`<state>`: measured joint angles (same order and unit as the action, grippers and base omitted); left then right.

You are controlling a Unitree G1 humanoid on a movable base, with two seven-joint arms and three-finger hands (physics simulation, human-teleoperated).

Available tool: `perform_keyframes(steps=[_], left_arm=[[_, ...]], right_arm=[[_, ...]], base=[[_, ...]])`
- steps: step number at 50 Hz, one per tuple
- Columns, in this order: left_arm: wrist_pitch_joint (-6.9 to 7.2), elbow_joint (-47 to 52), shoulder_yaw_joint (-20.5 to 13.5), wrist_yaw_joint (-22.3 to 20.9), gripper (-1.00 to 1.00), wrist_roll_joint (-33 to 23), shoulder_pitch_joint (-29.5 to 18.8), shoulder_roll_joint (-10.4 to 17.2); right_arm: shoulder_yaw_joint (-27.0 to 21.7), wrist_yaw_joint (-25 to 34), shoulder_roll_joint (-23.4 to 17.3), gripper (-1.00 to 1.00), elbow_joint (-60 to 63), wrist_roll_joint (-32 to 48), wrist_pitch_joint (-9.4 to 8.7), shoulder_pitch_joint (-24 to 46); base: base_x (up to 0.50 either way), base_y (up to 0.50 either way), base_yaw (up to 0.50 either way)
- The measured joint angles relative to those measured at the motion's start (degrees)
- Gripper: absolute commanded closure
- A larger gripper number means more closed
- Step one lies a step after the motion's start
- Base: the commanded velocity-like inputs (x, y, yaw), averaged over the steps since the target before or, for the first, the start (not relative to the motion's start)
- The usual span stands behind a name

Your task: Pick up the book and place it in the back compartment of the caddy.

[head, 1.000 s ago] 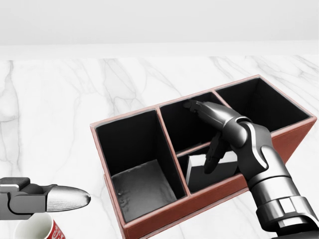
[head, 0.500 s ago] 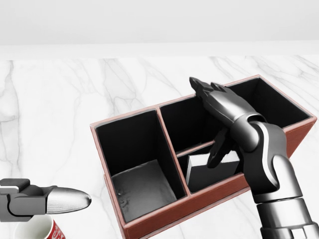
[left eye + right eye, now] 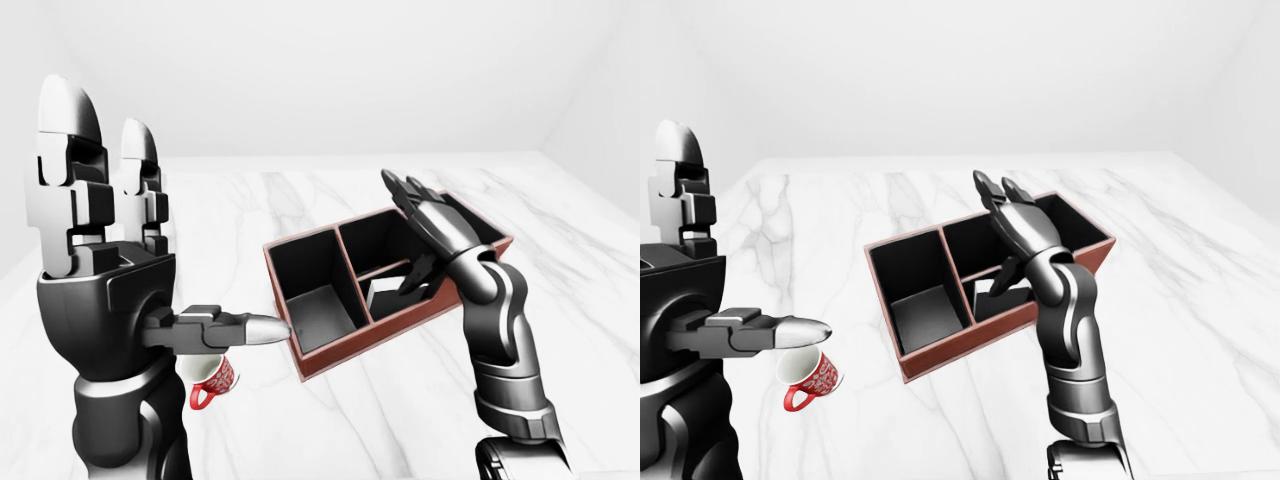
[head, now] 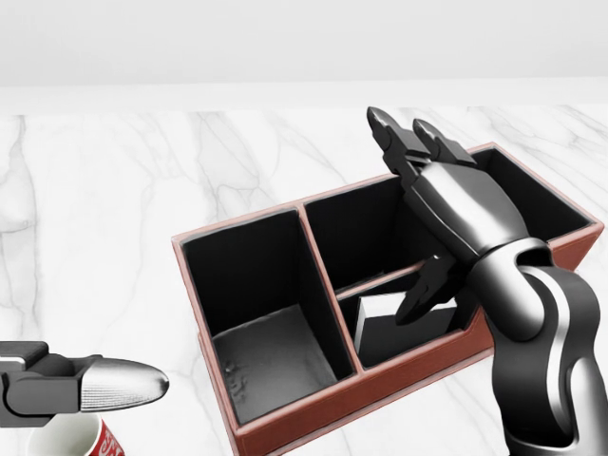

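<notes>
Robot hand (image 4: 432,204) above white marble table (image 4: 114,209)

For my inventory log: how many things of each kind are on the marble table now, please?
Caddy: 1
Book: 1
Mug: 1
Total: 3

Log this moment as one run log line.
book: in caddy lower middle compartment | right hand: open, empty, above caddy | left hand: open, raised, clear | mug: on table
</notes>
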<state>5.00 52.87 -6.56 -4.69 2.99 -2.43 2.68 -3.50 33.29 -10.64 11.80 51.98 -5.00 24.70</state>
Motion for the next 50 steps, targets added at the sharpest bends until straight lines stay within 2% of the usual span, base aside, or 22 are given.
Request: perform_keyframes(steps=[24, 50], left_arm=[[0.0, 1.17, -0.22, 0.28, -1.0, 0.52, -0.31, 0.04], [0.0, 2.38, -0.81, 0.77, -1.0, 1.73, -1.05, 0.17]], right_arm=[[-1.09, 1.97, 2.84, -1.0, 24.21, -3.28, 0.0, -7.84], [-1.14, 4.35, 2.4, -1.0, 41.54, -8.69, 0.0, -6.16]], base=[[0.0, 0.0, 0.0], [0.0, 0.0, 0.0]])
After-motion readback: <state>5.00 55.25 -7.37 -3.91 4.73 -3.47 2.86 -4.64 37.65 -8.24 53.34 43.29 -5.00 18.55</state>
